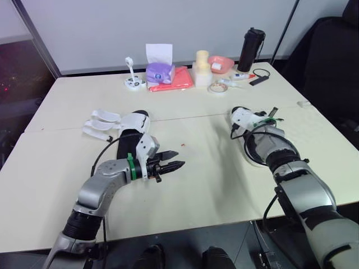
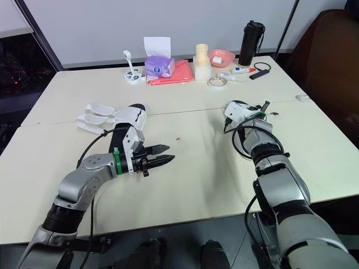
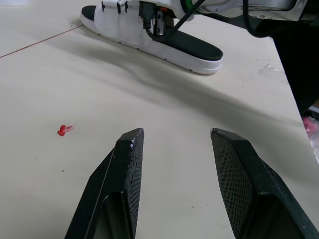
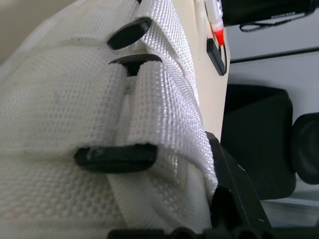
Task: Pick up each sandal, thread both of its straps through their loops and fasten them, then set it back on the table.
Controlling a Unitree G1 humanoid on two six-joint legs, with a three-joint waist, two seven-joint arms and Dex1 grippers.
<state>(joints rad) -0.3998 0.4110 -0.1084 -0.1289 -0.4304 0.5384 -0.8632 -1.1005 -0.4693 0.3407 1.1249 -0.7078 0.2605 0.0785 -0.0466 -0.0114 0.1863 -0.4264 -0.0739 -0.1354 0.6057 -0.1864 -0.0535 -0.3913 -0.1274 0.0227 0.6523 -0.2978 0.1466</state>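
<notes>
My left gripper [image 1: 179, 158] hangs over the bench [image 1: 213, 188], fingers wide and empty, ready to help. My right gripper [image 1: 274, 116] hugs the sandal [image 3: 194, 50] mid right, I think to work its straps. I cannot tell its grip.

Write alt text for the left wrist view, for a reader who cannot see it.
The left tool, open and empty, hovers over a beige table. Beyond it lies a white sandal with a black footbed; a small red speck marks the table nearer the tool.
</notes>
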